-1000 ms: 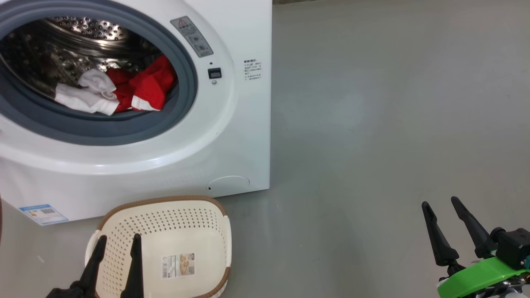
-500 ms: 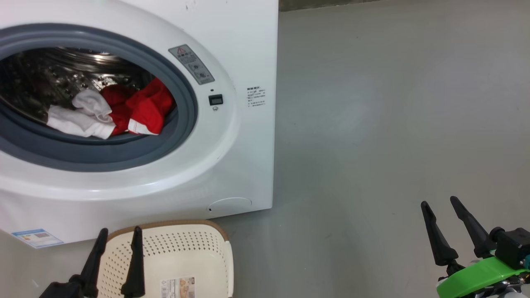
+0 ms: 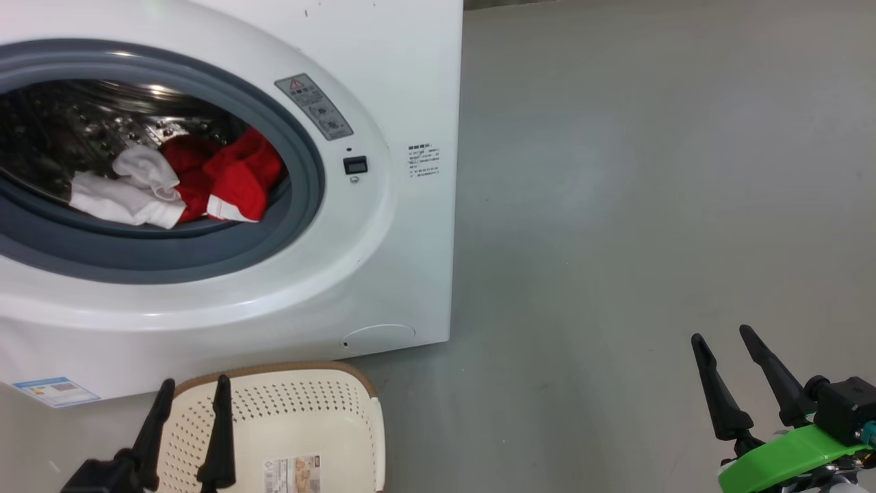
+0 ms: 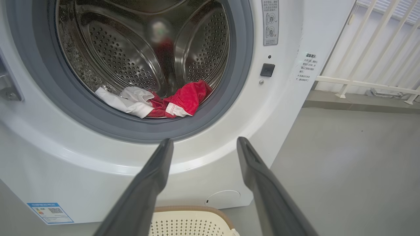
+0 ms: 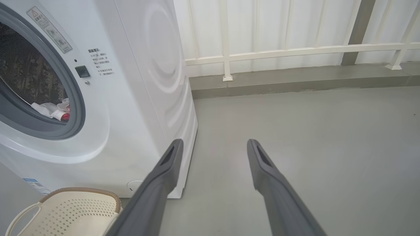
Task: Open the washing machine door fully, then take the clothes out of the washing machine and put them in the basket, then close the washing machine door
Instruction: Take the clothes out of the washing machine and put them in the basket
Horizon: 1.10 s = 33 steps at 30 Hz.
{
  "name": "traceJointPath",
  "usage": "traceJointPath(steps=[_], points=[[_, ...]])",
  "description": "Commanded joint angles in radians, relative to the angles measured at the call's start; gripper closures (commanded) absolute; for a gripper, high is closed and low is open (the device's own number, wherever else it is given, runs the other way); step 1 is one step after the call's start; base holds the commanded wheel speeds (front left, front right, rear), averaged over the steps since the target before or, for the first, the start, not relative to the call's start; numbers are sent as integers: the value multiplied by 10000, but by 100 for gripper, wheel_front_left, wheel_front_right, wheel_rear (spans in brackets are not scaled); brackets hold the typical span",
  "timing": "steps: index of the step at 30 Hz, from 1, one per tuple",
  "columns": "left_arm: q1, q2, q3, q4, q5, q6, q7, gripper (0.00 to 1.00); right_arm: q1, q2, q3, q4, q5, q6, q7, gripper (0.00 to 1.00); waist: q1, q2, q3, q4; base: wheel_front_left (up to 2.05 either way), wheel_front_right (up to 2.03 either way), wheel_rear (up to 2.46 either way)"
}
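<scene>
Since a second ago my head camera has tipped up, so the whole picture has shifted: the washing machine (image 3: 383, 260) sits lower in the head view and the basket (image 3: 328, 418) is now cut by the bottom edge. The things themselves lie as they did. The clothes (image 3: 233, 181), red and white, rest at the drum's (image 3: 82, 130) lower front, against the grey gasket (image 3: 205, 253). My left jaws stand wide and empty, their fingers (image 3: 220, 438) rising over the basket's left part. My right jaws are wide and empty too, fingers (image 3: 715, 397) over bare floor (image 3: 650, 205), well apart from the washer.

From the left wrist, my fingers (image 4: 154, 180) point at the open porthole. The clothes (image 4: 187, 100) lie in the drum (image 4: 131, 49) just behind the gasket (image 4: 241, 82), and the basket's rim (image 4: 190, 208) stands on the floor just before the washer.

From the right wrist, my fingers (image 5: 164, 173) aim past the washer's right corner (image 5: 183, 131) at the floor and a white railing (image 5: 279, 52). A little of the clothes (image 5: 52, 109) shows in the opening, and the basket (image 5: 75, 209) sits at the lower left.
</scene>
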<state>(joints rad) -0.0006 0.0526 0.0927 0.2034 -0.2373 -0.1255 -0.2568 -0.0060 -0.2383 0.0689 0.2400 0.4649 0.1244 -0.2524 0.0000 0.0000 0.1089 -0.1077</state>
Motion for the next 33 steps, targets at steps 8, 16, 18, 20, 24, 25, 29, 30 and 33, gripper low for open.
traceJointPath(steps=[8,16,18,20,24,25,29,30,33], points=[[-1682,332,103,1005,315,-52,-49,0,-521,-24,192,-304,-21,63,-94,0,0,0,578,21,0,0,0],[-4262,1084,-543,3214,324,-52,-49,0,-947,145,338,-334,1,63,-94,0,0,0,1274,-111,0,0,0],[-4979,1343,-717,3687,151,-52,-49,0,-1087,202,427,-341,14,63,-94,0,0,0,1454,-214,0,0,0],[-5636,1649,-973,4235,19,-52,-49,0,-1225,256,502,-331,47,63,-94,0,0,0,1644,-338,0,0,0],[-6823,2131,-1530,5348,-281,-52,-49,0,-1472,340,652,-314,94,63,-94,0,0,0,2006,-597,0,0,0],[-7100,2224,-1706,5628,-393,-52,-49,0,-1526,361,687,-311,102,63,-94,0,0,0,2096,-659,0,0,0],[-8139,2623,-2347,6659,-761,-52,-49,0,-1728,424,821,-285,129,63,-94,0,0,0,2440,-893,0,0,0],[-8379,2694,-2453,6875,-849,-52,-49,0,-1766,443,829,-287,140,63,-94,0,0,0,2518,-937,0,0,0],[-9308,2910,-2896,7733,-1101,-52,-40,0,-1883,501,875,-319,161,63,-94,0,0,0,2819,-1067,0,0,0]])
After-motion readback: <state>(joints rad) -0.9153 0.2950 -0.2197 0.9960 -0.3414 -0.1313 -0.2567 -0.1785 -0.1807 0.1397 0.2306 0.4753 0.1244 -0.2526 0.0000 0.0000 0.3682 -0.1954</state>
